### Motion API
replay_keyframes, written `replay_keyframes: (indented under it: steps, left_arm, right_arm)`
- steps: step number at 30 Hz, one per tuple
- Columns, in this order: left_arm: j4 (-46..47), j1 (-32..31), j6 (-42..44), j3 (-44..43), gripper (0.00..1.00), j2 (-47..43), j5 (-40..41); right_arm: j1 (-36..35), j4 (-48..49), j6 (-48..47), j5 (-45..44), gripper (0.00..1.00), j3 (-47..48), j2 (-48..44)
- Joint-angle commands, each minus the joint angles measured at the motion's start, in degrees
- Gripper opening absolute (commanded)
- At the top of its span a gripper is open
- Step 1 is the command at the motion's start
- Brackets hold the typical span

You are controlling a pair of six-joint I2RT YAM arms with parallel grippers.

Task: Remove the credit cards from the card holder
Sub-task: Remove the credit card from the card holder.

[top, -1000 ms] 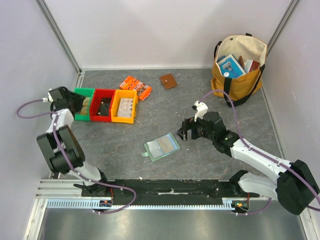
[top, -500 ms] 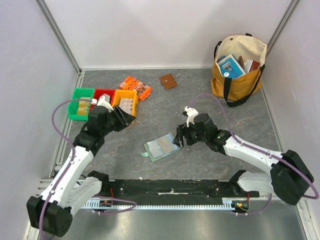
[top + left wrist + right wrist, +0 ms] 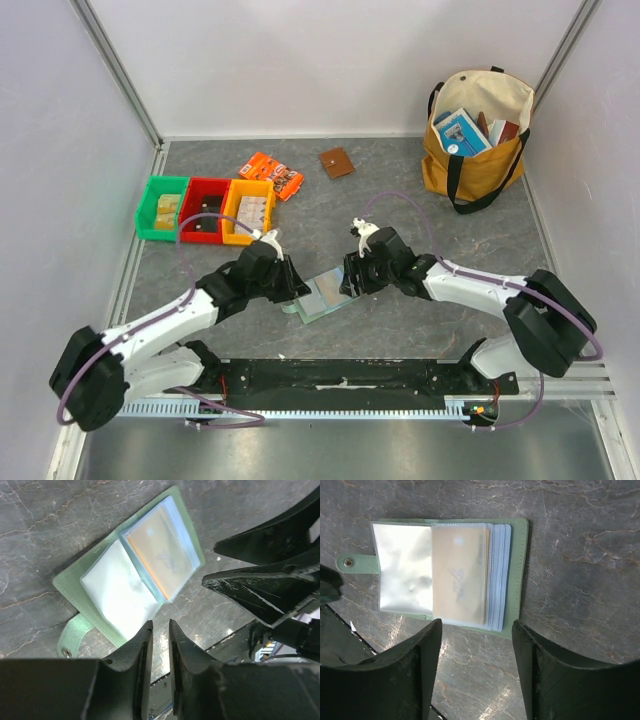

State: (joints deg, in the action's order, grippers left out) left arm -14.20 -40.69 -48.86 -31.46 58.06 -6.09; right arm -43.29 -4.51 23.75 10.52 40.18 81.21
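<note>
The card holder (image 3: 518, 575) lies open and flat on the table (image 3: 580, 580), a tan-orange credit card (image 3: 458, 575) in its top clear sleeve; right gripper (image 3: 477, 627) hovers over it, jaws wide and empty, while the left gripper (image 3: 160, 630) sits just beside its edge, jaws almost together, gripping nothing

The pale green card holder (image 3: 402, 577) is lying open and flat toward 6 o'clock on the tabletop (image 3: 400, 190), its snap tab (image 3: 355, 563) pointing to 8 o'clock seen from above. A tan-orange credit card (image 3: 459, 575) is sitting inside its topmost clear sleeve.
</note>
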Motion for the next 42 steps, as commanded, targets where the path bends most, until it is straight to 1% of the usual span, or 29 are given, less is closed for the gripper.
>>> replay_keyframes:
  steps: [1, 6, 8, 9, 16, 25, 35, 40, 42]
  left_arm:
    - [7.9, -0.7, -0.1, 0.2, 0.23, 6.6, 0.5]
    - [10.7, -1.0, 0.6, 0.3, 0.20, 13.6, -0.4]
    - [10.8, -1.0, 0.5, 0.3, 0.16, 16.0, -0.8]
    - [10.8, -1.1, 0.3, 0.4, 0.15, 16.9, -0.9]
    - [12.7, -1.0, -0.7, 2.1, 0.14, 20.9, -1.3]
    - [13.5, -1.0, -0.4, 0.6, 0.14, 23.9, -1.5]
    - [13.8, -1.3, 0.3, -1.4, 0.14, 26.2, -1.7]
    - [12.9, -1.5, 0.2, -1.0, 0.14, 24.1, -0.4]
    - [12.1, -1.5, 0.2, -0.4, 0.14, 22.7, 0.5]
  right_arm:
    - [-0.2, 3.5, 1.7, 1.0, 0.62, 3.1, 2.4]
    - [-0.2, 4.1, 1.9, 0.7, 0.55, 3.2, 4.9]
    - [-0.2, 4.1, 2.2, 1.4, 0.53, 3.1, 5.8]
    - [-0.2, 5.6, 2.2, 1.8, 0.53, 3.1, 6.3]
    - [-0.2, 6.3, 2.4, 2.0, 0.49, 2.4, 8.3]
    - [-0.2, 6.2, 3.1, 5.0, 0.38, 1.8, 6.2]
    - [-0.2, 5.5, 2.7, 7.1, 0.37, 2.3, 3.8]
    - [-0.2, 5.7, 2.7, 8.7, 0.34, 2.3, 3.6]
    - [-0.2, 5.9, 2.9, 9.0, 0.34, 2.3, 3.3]
